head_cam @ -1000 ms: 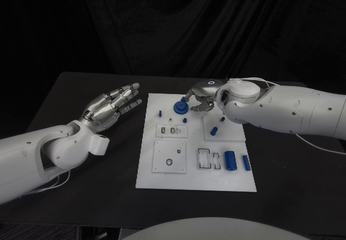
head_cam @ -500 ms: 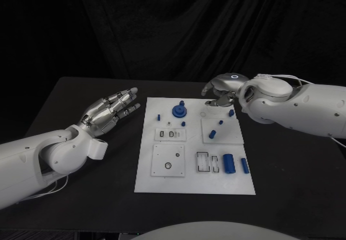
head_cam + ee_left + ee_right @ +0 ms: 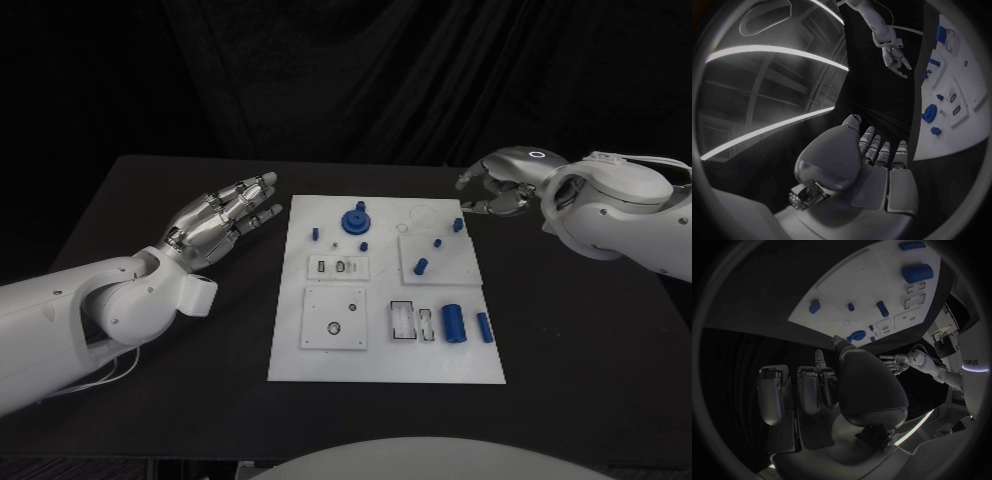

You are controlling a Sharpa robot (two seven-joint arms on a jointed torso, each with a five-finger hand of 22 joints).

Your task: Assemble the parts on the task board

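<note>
The white task board (image 3: 389, 360) lies in the middle of the black table. At its far end stands a blue round knob (image 3: 353, 218), with several small blue pegs (image 3: 421, 266) around it. A thick blue cylinder (image 3: 454, 323) and a thinner one (image 3: 485, 327) lie on the near right part. My left hand (image 3: 224, 215) hovers left of the board, flat, with its fingers apart and nothing in it. My right hand (image 3: 498, 190) hangs just off the board's far right corner and holds nothing. The left wrist view shows the right hand (image 3: 893, 52) with fingers curled, beyond the board (image 3: 948, 135).
Bare black tabletop (image 3: 173, 400) runs around the board on all sides. A dark curtain (image 3: 346, 80) closes off the back. The board carries several pale plates with slots and holes (image 3: 335, 320). In the right wrist view the board (image 3: 848, 285) lies beyond my fingers (image 3: 811, 385).
My right hand has drawn back from the blue knob, moving right and off the board's far right corner. The knob stays standing on the board. The left hand has hardly moved.
</note>
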